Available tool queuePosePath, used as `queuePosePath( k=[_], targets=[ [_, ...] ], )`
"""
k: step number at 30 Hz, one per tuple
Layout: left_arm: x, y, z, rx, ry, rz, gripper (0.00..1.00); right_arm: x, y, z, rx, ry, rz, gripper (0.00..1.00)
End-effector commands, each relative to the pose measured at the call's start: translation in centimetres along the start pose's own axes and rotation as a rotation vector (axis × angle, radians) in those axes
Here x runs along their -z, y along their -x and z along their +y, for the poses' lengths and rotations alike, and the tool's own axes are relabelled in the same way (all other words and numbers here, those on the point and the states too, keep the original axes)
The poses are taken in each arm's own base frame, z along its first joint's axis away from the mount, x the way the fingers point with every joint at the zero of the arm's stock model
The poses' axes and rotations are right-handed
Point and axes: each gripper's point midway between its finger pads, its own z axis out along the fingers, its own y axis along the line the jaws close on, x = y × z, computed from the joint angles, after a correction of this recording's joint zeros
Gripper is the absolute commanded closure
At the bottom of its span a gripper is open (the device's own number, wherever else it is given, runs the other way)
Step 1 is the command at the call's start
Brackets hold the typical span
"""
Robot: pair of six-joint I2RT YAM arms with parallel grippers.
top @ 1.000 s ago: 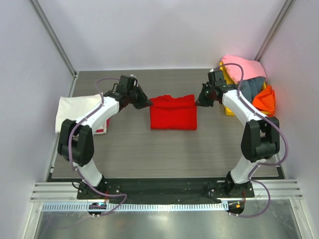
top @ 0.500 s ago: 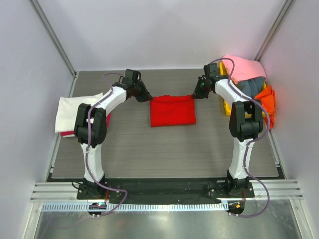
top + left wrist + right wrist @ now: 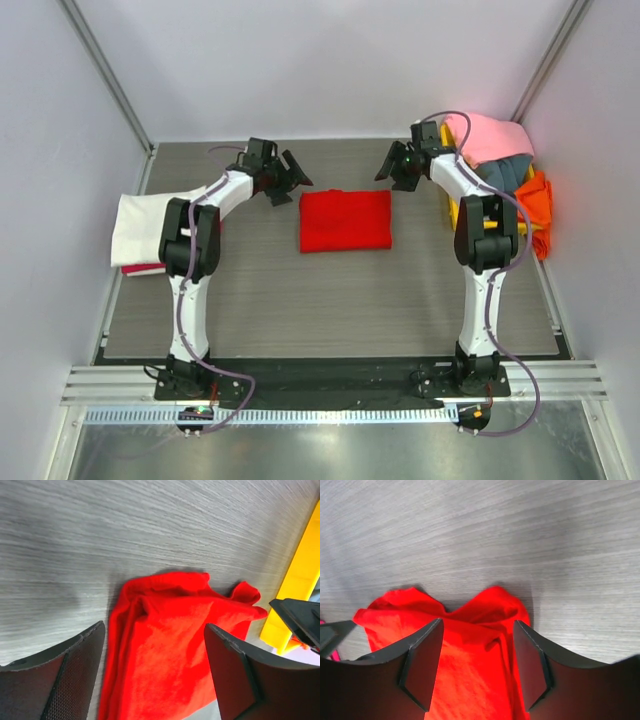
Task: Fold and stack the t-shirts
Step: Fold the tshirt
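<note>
**A:** Where is the red t-shirt (image 3: pixel 345 221) sitting right now?

**B:** It is lying folded on the tabletop (image 3: pixel 330 300), midway between the left and right edges and nearer the far edge. The left claw (image 3: pixel 290 190) and the right claw (image 3: pixel 395 178) are hanging by its two far corners. Both have their fingers spread apart and are gripping nothing.

**A:** What is worrying you?

**B:** The far hem is not lying flat. In both wrist views it is bunching into two rumpled ears. If a claw is travelling low over it, a finger could be snagging an ear and pulling the fold open. A one-sided grab would be skewing the whole packet.

**A:** And getting it onto the stack?

**B:** The cream-white t-shirt (image 3: pixel 140 222) is lying right at the left edge, so a careless drop there risks cloth sliding off that edge.

**A:** How is the room looking?

**B:** The near half of the tabletop is offering the widest space for moving. The far right corner is crowding up. The yellow tray (image 3: pixel 456 218) and the heap of pink (image 3: pixel 492 136), grey-blue (image 3: pixel 508 172) and orange (image 3: pixel 536 200) t-shirts are sitting just beside the right arm. A wide swing there could be knocking the heap. The side walls are also closing in on both arms.
</note>
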Motion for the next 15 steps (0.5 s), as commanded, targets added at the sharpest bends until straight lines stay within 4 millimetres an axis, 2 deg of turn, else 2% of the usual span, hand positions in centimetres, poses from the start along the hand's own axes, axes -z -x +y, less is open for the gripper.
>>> queuePosePath(
  k=[1,2,3,4,5,6,7,8,9,15],
  targets=[
    [2.4,1.6,-2.2,-0.067,-0.069,-0.078,0.19,2.5,1.2,1.1,0.037,0.039,-0.085,0.37],
    [2.8,1.5,-2.3,-0.082,-0.078,-0.079,0.2,2.3,-0.3,0.2,0.05,0.031,-0.061,0.4],
    [2.9,1.4,-2.5,-0.091,-0.09,-0.083,0.23,2.5,-0.6,0.1,0.059,0.04,-0.067,0.43],
    [2.8,0.9,-1.9,-0.094,-0.088,-0.072,0.26,3.5,0.1,0.9,0.078,0.07,-0.112,0.48],
    [2.9,0.7,-2.1,-0.103,-0.109,-0.065,0.3,3.6,-0.3,0.7,0.085,0.081,-0.113,0.55],
    [2.7,0.4,-2.0,-0.109,-0.12,-0.059,0.34,3.3,-1.7,0.1,0.098,0.082,-0.093,0.56],
    [2.5,0.2,-2.1,-0.118,-0.143,-0.06,0.38,3.2,-1.4,0.4,0.113,0.109,-0.122,0.58],
    [2.3,-0.1,-2.2,-0.124,-0.156,-0.046,0.42,3.1,-1.9,0.5,0.121,0.131,-0.113,0.58],
    [2.1,-0.3,-2.0,-0.135,-0.159,-0.044,0.42,2.7,-2.5,0.2,0.122,0.134,-0.1,0.58],
    [0.9,0.2,-1.9,-0.202,-0.178,-0.078,0.43,0.9,-3.0,-0.5,0.129,0.135,-0.09,0.58]
  ],
)
